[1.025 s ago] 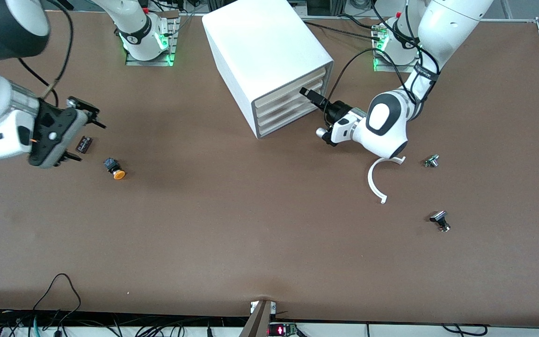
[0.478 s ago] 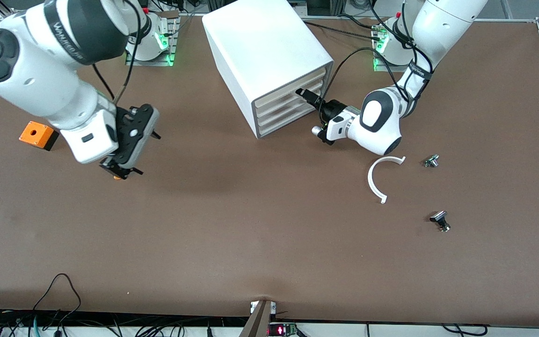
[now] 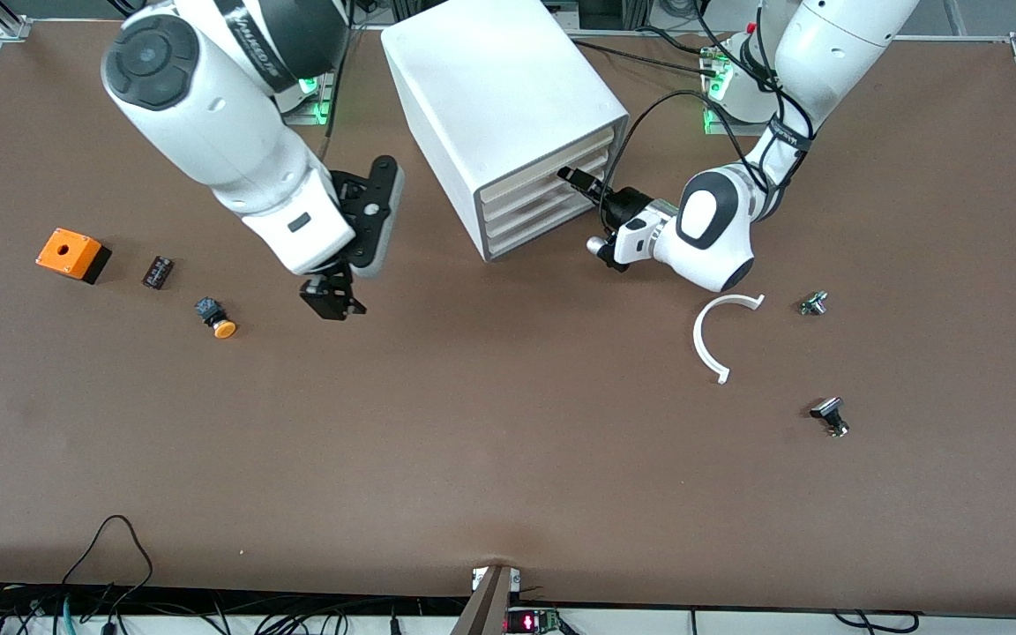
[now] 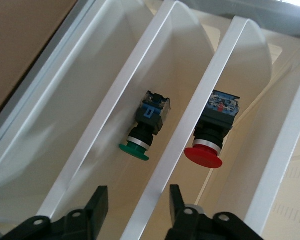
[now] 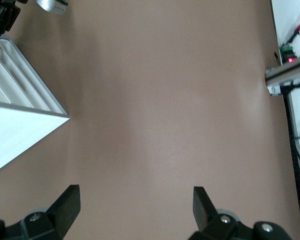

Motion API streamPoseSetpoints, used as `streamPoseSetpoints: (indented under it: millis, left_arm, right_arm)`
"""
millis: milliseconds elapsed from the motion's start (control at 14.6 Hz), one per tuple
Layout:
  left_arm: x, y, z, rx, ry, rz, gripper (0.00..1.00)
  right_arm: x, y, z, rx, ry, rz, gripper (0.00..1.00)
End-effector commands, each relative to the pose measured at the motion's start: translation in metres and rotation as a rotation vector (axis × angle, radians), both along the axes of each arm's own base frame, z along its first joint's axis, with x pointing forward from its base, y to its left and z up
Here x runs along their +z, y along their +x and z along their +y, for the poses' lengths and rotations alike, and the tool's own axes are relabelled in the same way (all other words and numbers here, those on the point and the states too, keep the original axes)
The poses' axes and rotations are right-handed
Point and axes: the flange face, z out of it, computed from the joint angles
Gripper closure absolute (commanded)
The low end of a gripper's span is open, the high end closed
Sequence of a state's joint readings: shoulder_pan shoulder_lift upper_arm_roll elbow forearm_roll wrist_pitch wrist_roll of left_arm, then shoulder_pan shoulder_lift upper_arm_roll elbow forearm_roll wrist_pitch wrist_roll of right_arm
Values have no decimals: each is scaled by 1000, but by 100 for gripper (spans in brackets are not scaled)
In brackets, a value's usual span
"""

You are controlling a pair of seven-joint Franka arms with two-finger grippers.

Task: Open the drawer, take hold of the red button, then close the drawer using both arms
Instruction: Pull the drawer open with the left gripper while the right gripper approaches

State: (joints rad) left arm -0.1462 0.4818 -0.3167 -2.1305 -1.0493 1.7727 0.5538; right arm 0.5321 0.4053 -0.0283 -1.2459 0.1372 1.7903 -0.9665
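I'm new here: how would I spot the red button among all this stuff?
Find the big white cabinet mid-table, where the left pincer meets its stacked drawers. Through the drawer fronts, the red button lies in one tray; its wide red cap sets it apart from the green-capped button one tray over.

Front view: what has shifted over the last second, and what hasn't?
The right end effector, open, swept from the right arm's end of the table toward the cabinet. The left end effector edged closer to the drawer fronts. The orange-capped button, orange box and white arc stayed put.
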Motion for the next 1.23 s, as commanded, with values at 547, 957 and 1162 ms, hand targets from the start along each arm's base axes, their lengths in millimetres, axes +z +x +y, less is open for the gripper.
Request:
streamPoseSetpoints:
  millis: [547, 957, 1162]
  left_arm:
    - [4, -12, -10, 11, -33, -4, 100]
    - [1, 12, 11, 78, 8, -37, 100]
    - [-1, 37, 39, 141, 34, -55, 100]
  right_arm:
    - [-21, 3, 50, 78, -18, -44, 0]
    - [-24, 4, 51, 83, -31, -52, 0]
    - [-27, -11, 73, 124, -52, -62, 0]
